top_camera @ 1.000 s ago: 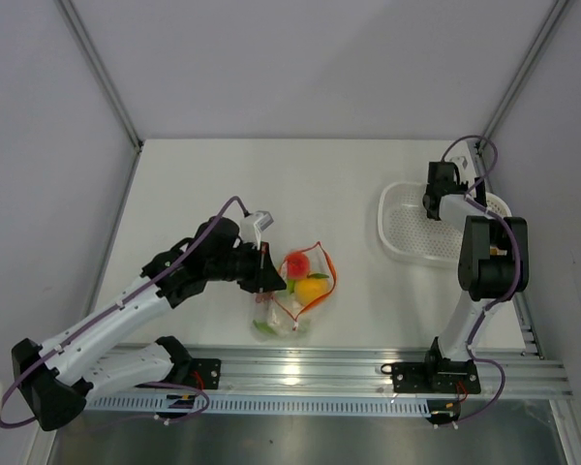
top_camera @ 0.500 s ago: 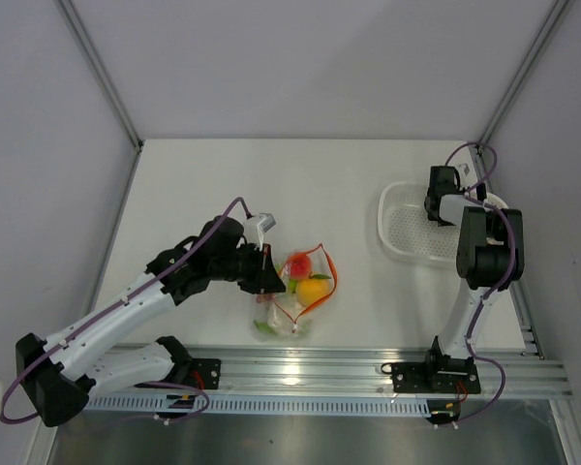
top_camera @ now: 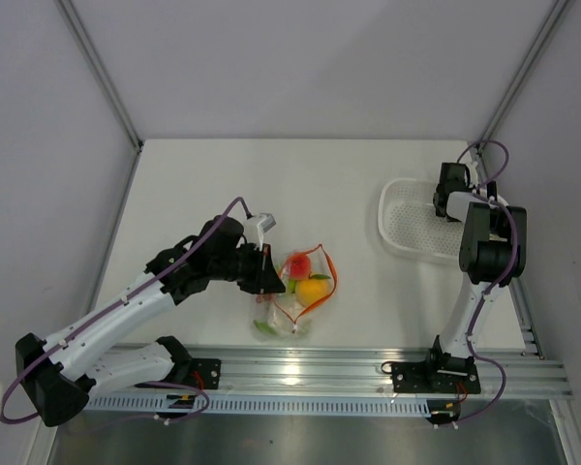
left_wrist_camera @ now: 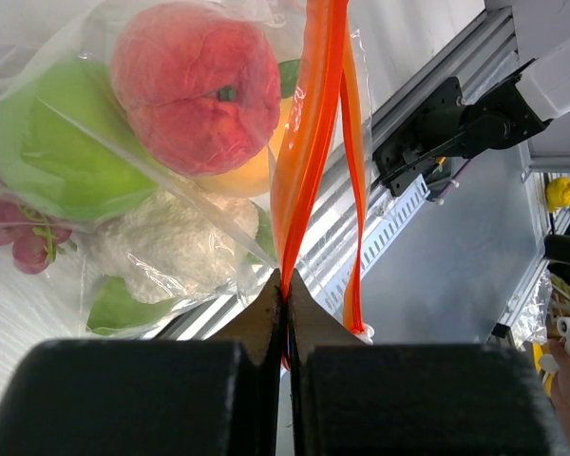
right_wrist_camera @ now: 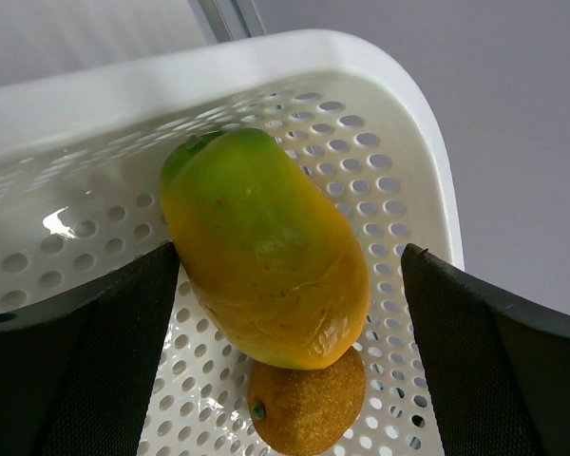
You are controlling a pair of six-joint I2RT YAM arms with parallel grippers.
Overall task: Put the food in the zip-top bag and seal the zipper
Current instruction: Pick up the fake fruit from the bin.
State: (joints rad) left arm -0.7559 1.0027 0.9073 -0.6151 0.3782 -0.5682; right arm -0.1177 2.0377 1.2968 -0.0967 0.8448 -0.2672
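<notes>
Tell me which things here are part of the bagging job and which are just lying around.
Job: bag, zipper, bagged food, mango, small orange fruit.
Lying about: basket (only holds those two), rail.

From above, my table (top_camera: 203,174) is lit bright and even, with soft shadows under my arms and a glint on the rail (top_camera: 290,381). At my left wrist the bag (left_wrist_camera: 38,38) throws white glare and my fingers (left_wrist_camera: 133,399) are a dark blur. At my right wrist, the basket (right_wrist_camera: 57,223) shines in one spot.
</notes>
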